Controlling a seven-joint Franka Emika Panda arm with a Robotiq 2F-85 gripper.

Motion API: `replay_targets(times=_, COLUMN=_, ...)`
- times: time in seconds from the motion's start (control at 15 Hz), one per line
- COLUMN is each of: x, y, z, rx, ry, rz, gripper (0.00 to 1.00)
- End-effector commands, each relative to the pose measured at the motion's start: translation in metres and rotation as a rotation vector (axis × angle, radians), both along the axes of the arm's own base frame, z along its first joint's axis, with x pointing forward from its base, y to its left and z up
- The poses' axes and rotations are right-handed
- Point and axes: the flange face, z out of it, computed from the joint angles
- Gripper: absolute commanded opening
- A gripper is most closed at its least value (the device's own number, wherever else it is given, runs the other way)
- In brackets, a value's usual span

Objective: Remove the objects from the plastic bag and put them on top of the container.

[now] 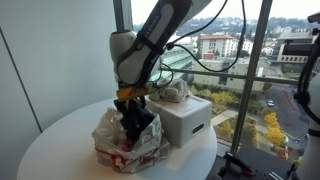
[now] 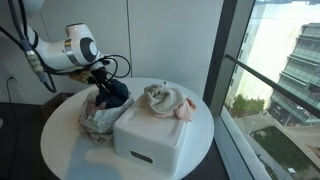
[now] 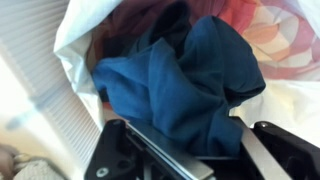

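Note:
A dark blue cloth (image 3: 185,80) bulges out of the white plastic bag (image 3: 78,30) with red print. My gripper (image 3: 195,150) is shut on the blue cloth, with one finger on each side of the folds. In both exterior views the gripper (image 1: 133,106) (image 2: 101,84) points down into the bag (image 1: 122,146) (image 2: 93,122), with the blue cloth (image 1: 141,122) (image 2: 114,95) showing at the bag's mouth. The white container (image 1: 186,122) (image 2: 150,142) stands beside the bag. A pale pink and beige cloth (image 1: 173,93) (image 2: 165,100) lies on its lid.
Bag and container sit on a round white table (image 1: 60,140) (image 2: 60,150). A large window (image 1: 260,60) (image 2: 280,70) is close behind, and a white wall (image 1: 50,50) is on the other side. Cables hang from the arm.

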Motion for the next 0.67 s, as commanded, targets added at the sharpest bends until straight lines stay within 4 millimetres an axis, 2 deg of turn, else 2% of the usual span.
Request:
replay_targets(times=0.0, x=-0.035, y=-0.017, z=0.080, rx=0.029, ry=-0.177, rz=-0.071, gripper=0.10)
replay_targets(times=0.27, x=-0.063, y=-0.050, z=0.162, rx=0.073, ry=-0.330, rz=-0.202, gripper=0.12)
replay_targets(times=0.47, x=-0.083, y=-0.094, z=0.219, rx=0.134, ry=-0.421, rz=-0.321, gripper=0.10)
replay_targets(times=0.6, x=-0.096, y=-0.132, z=0.255, rx=0.167, ry=-0.479, rz=-0.416, gripper=0.09)
